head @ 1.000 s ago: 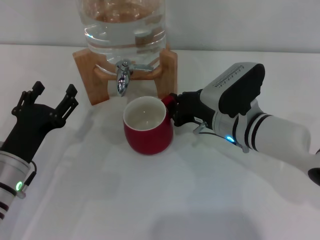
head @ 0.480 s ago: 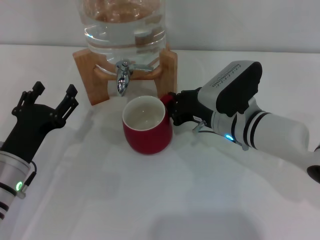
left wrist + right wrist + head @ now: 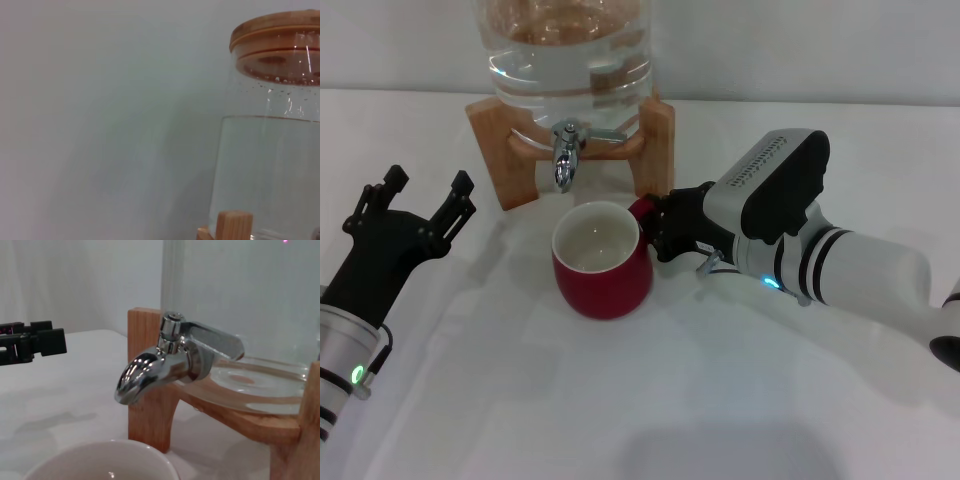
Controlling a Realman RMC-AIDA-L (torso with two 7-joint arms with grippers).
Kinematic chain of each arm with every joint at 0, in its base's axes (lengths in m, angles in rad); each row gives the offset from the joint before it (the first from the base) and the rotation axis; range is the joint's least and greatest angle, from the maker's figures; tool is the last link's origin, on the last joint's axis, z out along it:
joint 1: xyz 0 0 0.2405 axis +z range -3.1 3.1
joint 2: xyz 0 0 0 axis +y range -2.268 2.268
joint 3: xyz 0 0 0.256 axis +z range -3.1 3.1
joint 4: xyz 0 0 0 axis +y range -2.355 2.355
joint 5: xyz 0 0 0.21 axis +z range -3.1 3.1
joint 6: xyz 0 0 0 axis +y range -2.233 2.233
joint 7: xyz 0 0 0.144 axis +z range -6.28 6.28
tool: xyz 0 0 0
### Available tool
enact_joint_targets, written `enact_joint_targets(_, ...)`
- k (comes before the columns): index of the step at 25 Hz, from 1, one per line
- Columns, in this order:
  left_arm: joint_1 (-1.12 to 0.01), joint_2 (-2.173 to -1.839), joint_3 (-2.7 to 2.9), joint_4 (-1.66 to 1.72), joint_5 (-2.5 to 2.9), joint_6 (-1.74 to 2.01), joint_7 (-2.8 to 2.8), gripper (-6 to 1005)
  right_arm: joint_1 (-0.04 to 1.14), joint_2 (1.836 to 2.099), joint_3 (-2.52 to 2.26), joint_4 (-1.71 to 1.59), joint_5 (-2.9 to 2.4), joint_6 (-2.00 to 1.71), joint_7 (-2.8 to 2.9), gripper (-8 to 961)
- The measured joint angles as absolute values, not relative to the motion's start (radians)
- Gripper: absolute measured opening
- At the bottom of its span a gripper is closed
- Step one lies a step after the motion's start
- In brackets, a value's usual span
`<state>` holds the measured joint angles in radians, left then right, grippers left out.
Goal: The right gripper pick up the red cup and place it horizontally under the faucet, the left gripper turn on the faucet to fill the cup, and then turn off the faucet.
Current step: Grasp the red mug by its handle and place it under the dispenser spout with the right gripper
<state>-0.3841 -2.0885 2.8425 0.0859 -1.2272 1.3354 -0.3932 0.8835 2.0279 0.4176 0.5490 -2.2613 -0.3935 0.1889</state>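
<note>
Task judged roughly a third done: cup gripped and nearly positioned, filling and shut-off not begun.

Well left of the faucet (image 3: 563, 152), left end effector (image 3: 417, 203) parked over the white surface (image 3: 620, 400), prongs spread and holding nothing; lever untouched, so opening and closing the tap remain.

Behind the faucet, large clear water jug (image 3: 568, 50) on a wooden stand (image 3: 495, 150), filled high with water under a wooden lid (image 3: 277, 35).

Just in front of and below the faucet, red cup (image 3: 601, 260) upright on the surface, white inside apparently dry and empty. Rim (image 3: 100, 460) visible low beneath the chrome spout (image 3: 131, 380) in the right wrist view; spout seemingly over the cup's far edge rather than its centre, so a small nudge toward the stand possibly left. No water running.

Right of the faucet, right end effector (image 3: 660, 228) pressed together on the cup's handle, white arm trailing away to the right.
</note>
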Motion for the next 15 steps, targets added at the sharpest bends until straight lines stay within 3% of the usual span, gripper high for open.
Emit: enact_joint_targets(15,-0.382,-2.089,2.842,0.087,-1.227,1.336,-0.393,881,0.876,2.028,0.440,0.531,-2.222,-0.390,0.195,125)
